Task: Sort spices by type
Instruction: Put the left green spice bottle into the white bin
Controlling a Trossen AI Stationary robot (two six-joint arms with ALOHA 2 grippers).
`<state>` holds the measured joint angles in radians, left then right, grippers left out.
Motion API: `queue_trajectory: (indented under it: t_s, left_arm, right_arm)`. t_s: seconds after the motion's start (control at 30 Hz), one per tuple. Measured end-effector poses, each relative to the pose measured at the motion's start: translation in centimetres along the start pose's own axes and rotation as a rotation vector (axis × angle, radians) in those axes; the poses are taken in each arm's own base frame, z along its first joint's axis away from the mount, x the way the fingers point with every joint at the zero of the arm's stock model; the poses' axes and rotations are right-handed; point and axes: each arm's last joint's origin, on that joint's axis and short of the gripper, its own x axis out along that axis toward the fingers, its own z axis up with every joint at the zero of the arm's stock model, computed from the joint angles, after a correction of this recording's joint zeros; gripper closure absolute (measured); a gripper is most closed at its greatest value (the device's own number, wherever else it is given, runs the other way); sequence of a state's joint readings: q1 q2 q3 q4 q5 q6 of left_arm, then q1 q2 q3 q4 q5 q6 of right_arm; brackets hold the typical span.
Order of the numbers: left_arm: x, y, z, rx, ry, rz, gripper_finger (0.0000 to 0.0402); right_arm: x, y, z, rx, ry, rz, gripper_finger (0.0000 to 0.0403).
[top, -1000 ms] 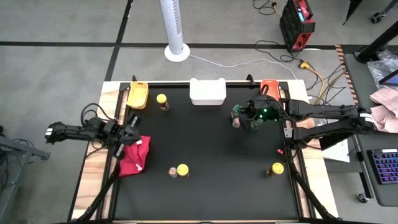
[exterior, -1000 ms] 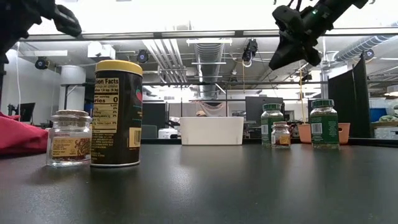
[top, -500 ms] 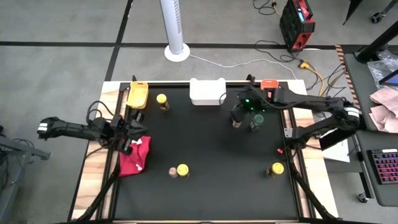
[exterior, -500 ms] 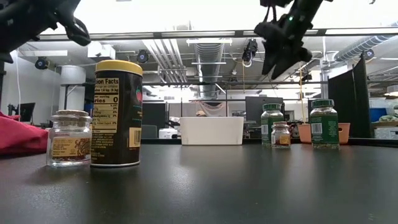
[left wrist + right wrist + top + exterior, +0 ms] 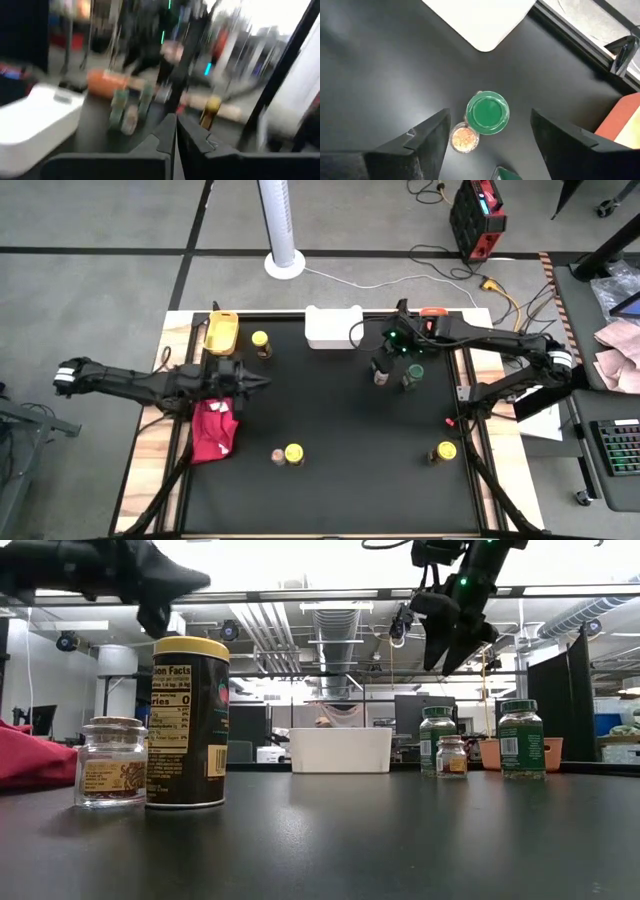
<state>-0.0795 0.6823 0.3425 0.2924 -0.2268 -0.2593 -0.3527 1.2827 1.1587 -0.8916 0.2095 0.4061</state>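
Note:
Several spice jars stand on their bases on the black table (image 5: 340,480). Two green-lidded jars (image 5: 385,364) (image 5: 413,372) and a small brown jar (image 5: 379,378) cluster at the far right. My right gripper (image 5: 393,346) hangs open above this cluster. In the right wrist view its fingers stand either side of a green lid (image 5: 487,112) well below them, touching nothing. A yellow-lidded jar (image 5: 261,340) stands by the yellow tray (image 5: 221,332). My left gripper (image 5: 258,382) is shut and level above the table, just past the red cloth (image 5: 213,430), with nothing in it.
A white tray (image 5: 333,327) and an orange tray (image 5: 432,317) sit along the far edge. A yellow-lidded jar (image 5: 294,453) with a small jar (image 5: 277,457) stands near the front, another yellow-lidded jar (image 5: 445,451) at the near right. The table's middle is bare.
My right gripper has opened and moved a little toward the far edge and left, above the green-lidded jars. My left gripper has swung from the left edge toward the table's middle, over the red cloth, staying shut. No jar has moved.

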Motion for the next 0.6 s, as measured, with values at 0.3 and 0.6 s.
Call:
queue_trajectory:
  t_s: [0.3,0.6]
  left_arm:
    - [2.7,-1.0,2.3,0.089,0.209,0.134,0.0402]
    - [2.3,-1.3,3.6,0.197,0.165,0.112,0.0402]
  right_arm:
    - [1.2,-0.1,0.0,0.011,0.071,0.022,0.0100]
    - [3.8,0.5,0.2,0.020,0.136,-0.004,0.0057]
